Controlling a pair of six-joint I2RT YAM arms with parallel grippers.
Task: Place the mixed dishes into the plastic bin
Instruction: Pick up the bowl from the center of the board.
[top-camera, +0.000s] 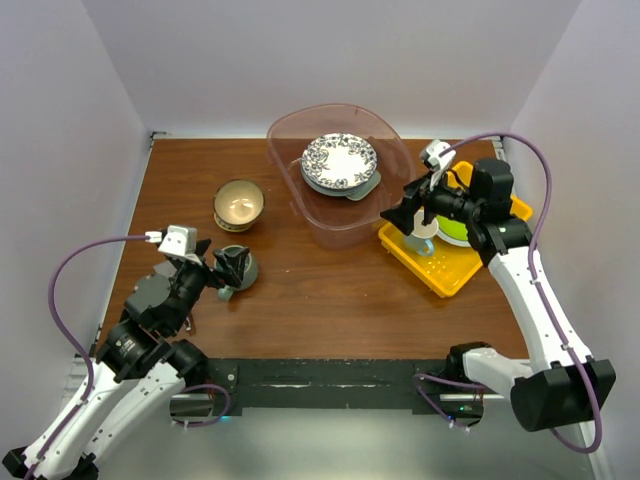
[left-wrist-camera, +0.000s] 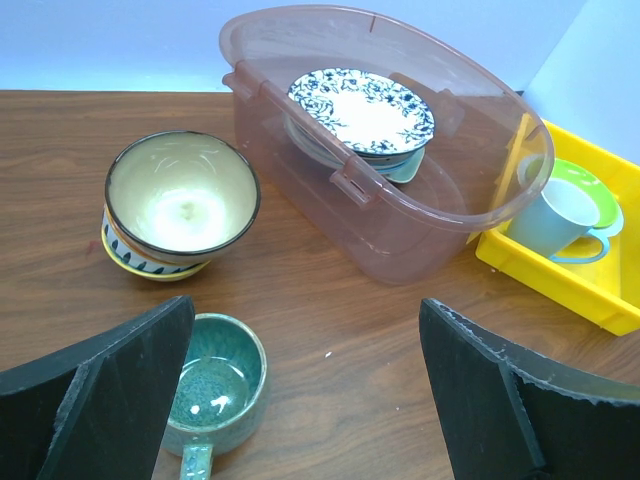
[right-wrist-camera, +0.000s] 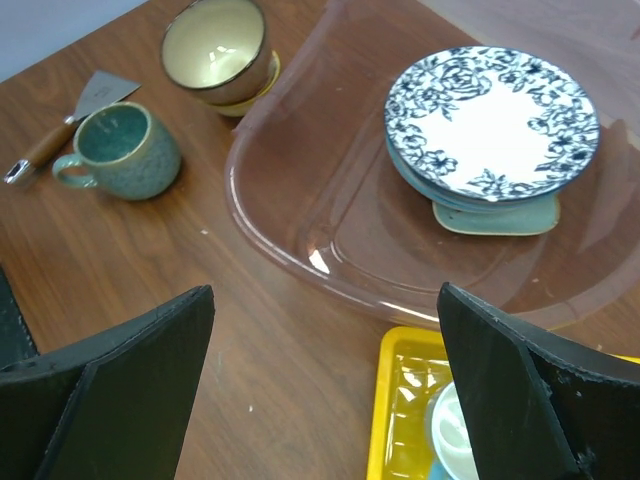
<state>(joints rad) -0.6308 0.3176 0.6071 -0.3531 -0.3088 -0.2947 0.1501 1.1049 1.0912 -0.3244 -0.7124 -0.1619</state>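
I have the plastic bin at 12 o'clock on the table. It holds a stack of plates with the blue floral plate on top. A corner of the pale mint tray pokes out beneath the stack at 5 o'clock. Outside the bin, at its 9 o'clock, the tan bowl stands upright. The teal mug stands at 7 o'clock, also upright on the wood, with a wooden-handled scraper just beside it. My left gripper hangs over the mug with its claw spread wide and gripping nothing. My right gripper hovers at the bin's 4 o'clock rim, its claw also wide and empty. Below it, the yellow tray sits against the bin, carrying 1 pale mug and 1 lime-green plate.
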